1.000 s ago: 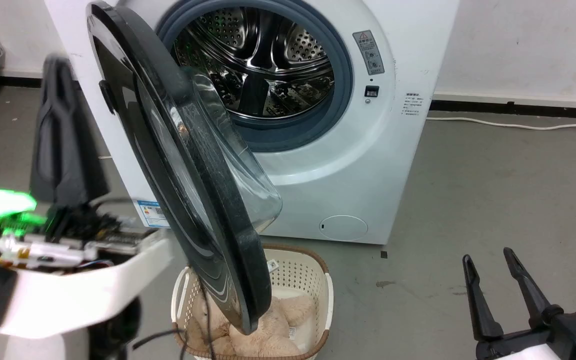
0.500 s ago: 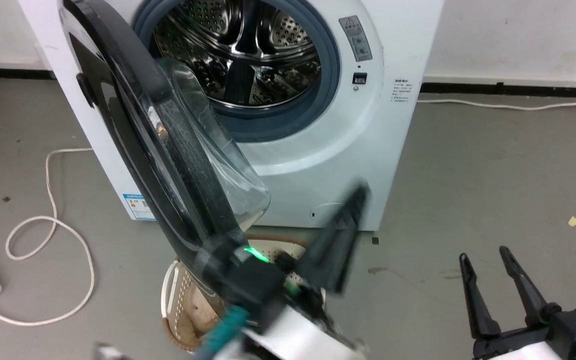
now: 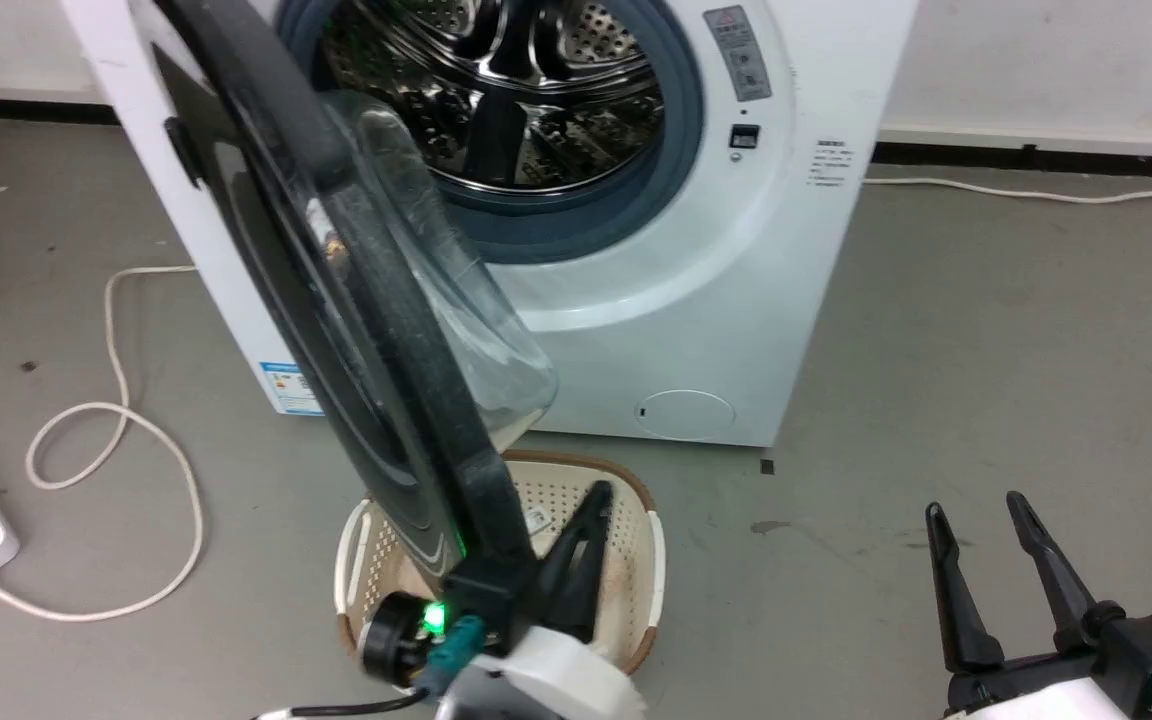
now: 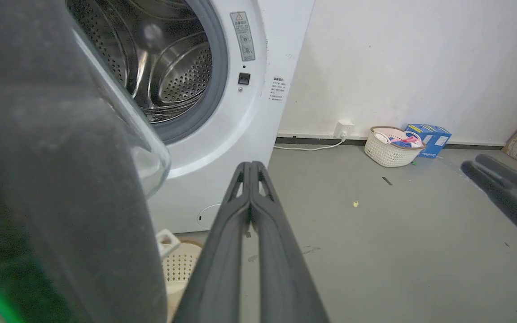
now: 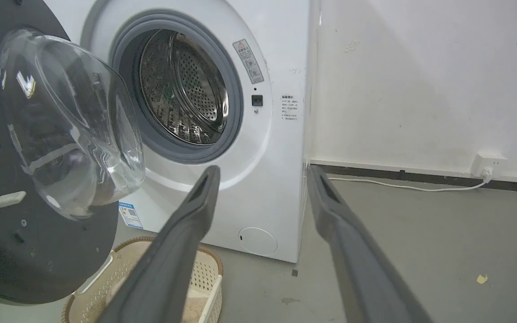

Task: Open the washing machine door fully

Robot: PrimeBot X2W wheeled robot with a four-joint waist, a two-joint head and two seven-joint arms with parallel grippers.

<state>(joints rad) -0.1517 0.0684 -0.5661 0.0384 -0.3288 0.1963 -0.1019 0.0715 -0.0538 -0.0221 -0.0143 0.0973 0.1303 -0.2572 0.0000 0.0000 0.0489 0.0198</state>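
At the foot of the white front-loading washing machine (image 3: pixel 726 300), on the grey floor (image 3: pixel 936 350), the large round glossy black door (image 3: pixel 391 330) with its bulging clear glass bowl stands swung out from the opening. It is hinged on my left, near edge-on to my head camera. Steel drum (image 3: pixel 526 90) exposed. Door's lower edge hangs over a cream perforated plastic basket (image 3: pixel 641 520) with a brown rim. My left claw (image 3: pixel 591 515) is clenched, fingers pressed together on nothing, just beside the inner side of the door's lower rim; contact, cannot tell. My right claw (image 3: pixel 976 510) is released, fingers spread, well apart from the door, over bare floor.
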